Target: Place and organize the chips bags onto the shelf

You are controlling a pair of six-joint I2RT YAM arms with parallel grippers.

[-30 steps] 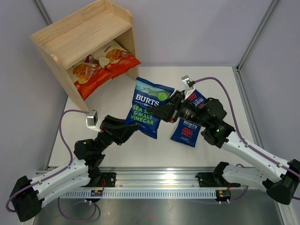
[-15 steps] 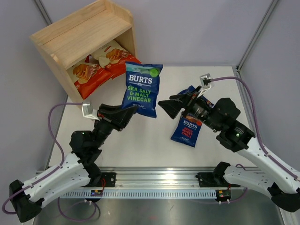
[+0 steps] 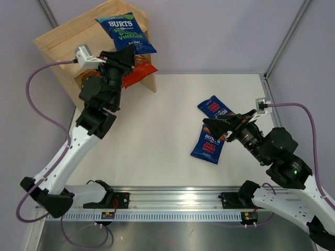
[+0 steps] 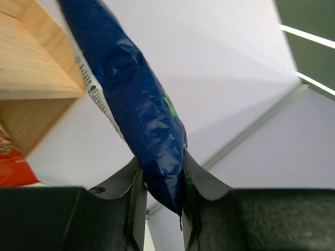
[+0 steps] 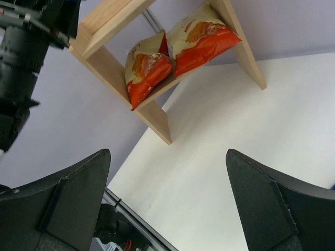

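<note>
My left gripper (image 3: 124, 56) is shut on the bottom edge of a dark blue and green Burts chips bag (image 3: 125, 32), held upright over the top of the wooden shelf (image 3: 57, 42). The left wrist view shows the bag (image 4: 131, 94) pinched between the jaws of that gripper (image 4: 159, 178), with the shelf (image 4: 31, 68) at its left. Two cream-and-red Cassava bags (image 5: 146, 73) (image 5: 204, 39) lie on the lower tier. Two more Burts bags (image 3: 214, 107) (image 3: 208, 146) lie on the table under my right gripper (image 3: 213, 125), which is wide open and holds nothing (image 5: 167, 172).
The white table (image 3: 157, 136) is walled by grey panels at the back and sides. A metal rail (image 3: 178, 198) with the arm bases runs along the near edge. The left arm (image 3: 97, 115) and its purple cable reach up along the shelf's front.
The left arm lifted the green Burts bag from the table's middle up over the shelf top. The right gripper opened wide and drew back to the right.
</note>
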